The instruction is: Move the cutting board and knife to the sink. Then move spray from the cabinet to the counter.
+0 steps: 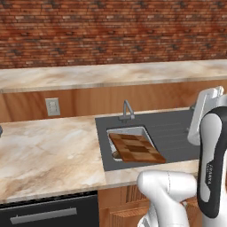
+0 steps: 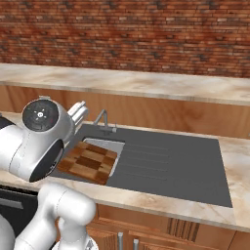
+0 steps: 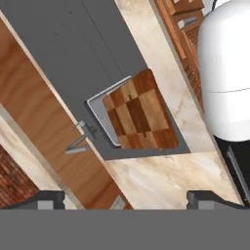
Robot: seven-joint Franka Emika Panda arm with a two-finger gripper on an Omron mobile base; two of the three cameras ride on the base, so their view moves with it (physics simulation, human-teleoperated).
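The cutting board (image 1: 136, 148) (image 2: 88, 162) (image 3: 139, 114), a patchwork of light and dark brown blocks, lies tilted in the sink basin, one end propped on its rim. The dark grey sink (image 1: 173, 128) (image 2: 166, 166) (image 3: 73, 39) is set into the beige marbled counter (image 1: 48, 150) (image 2: 239, 156) (image 3: 161, 180). My gripper (image 3: 127, 200) hangs high above the sink, looking down on the board. It is open, with its fingertips (image 3: 49, 200) far apart and nothing between them. The spray is out of view.
A grey faucet (image 1: 127, 110) (image 2: 103, 119) (image 3: 80, 136) stands behind the basin. A wall outlet (image 1: 52, 107) sits on the wooden backsplash under a raised stone ledge (image 1: 88, 75) and a brick wall. A dark appliance front (image 1: 48, 213) is below the counter at left.
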